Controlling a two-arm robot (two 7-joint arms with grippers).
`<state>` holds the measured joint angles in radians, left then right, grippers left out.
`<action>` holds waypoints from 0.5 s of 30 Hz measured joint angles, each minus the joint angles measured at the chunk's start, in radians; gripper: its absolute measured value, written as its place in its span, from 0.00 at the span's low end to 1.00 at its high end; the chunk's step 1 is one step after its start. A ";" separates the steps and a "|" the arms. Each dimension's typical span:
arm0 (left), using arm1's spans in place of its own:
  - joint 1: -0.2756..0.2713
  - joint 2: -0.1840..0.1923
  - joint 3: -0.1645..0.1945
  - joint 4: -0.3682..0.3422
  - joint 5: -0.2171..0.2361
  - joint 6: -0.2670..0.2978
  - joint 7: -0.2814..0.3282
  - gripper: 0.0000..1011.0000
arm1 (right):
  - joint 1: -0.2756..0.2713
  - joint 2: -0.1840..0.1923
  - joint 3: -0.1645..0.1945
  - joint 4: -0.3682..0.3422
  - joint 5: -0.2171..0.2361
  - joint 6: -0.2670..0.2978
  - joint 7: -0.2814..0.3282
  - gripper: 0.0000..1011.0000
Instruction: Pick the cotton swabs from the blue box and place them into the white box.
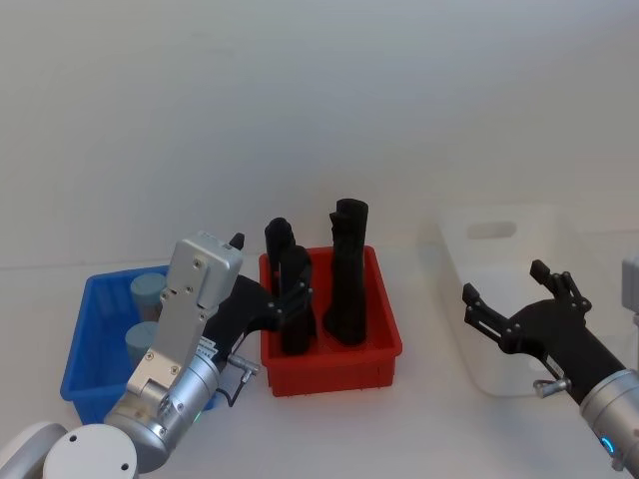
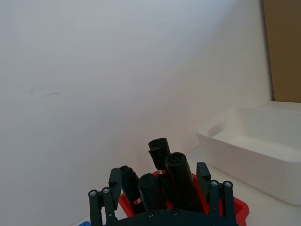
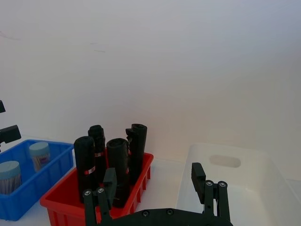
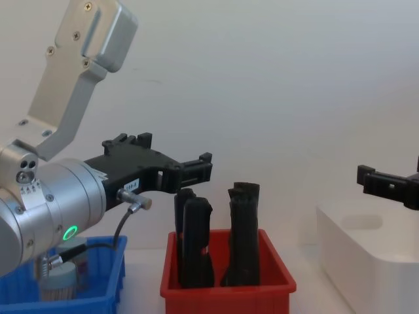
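two cotton swabs (image 1: 149, 292) near left gripper (image 2: 159, 181)

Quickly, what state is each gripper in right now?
Left gripper: open, empty, near the red box.
Right gripper: open, empty, near the white box.

A plain white tabletop (image 1: 429, 424) runs back to a white wall (image 1: 319, 100); the line where the two meet is faint, probably just behind the boxes. Three open-topped containers stand directly on it in a row. The blue box (image 1: 82, 349) sits at the robot's left, near the left edge of the head view. The red bin (image 1: 334, 371) stands in the middle, near the blue box, with a narrow strip of bare surface between them in the chest view. The white box (image 1: 451, 254), larger and taller, stands at the right, set apart from the red bin by a wider bare gap. All three rest flat and upright.
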<state>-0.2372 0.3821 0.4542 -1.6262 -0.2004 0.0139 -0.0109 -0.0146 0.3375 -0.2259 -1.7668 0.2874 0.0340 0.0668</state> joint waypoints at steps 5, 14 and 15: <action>0.000 0.000 0.000 0.000 0.000 0.000 0.000 0.99 | 0.000 0.000 0.000 0.000 0.000 0.000 0.000 0.99; 0.000 0.000 0.000 0.000 0.000 0.000 0.000 0.99 | 0.000 0.000 0.000 0.000 0.000 0.000 0.000 0.99; 0.000 0.000 0.000 0.000 0.000 0.000 0.000 0.99 | 0.000 0.000 0.000 0.000 0.000 0.000 0.000 0.99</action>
<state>-0.2372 0.3821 0.4542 -1.6262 -0.2004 0.0138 -0.0109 -0.0146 0.3375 -0.2258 -1.7668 0.2874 0.0340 0.0668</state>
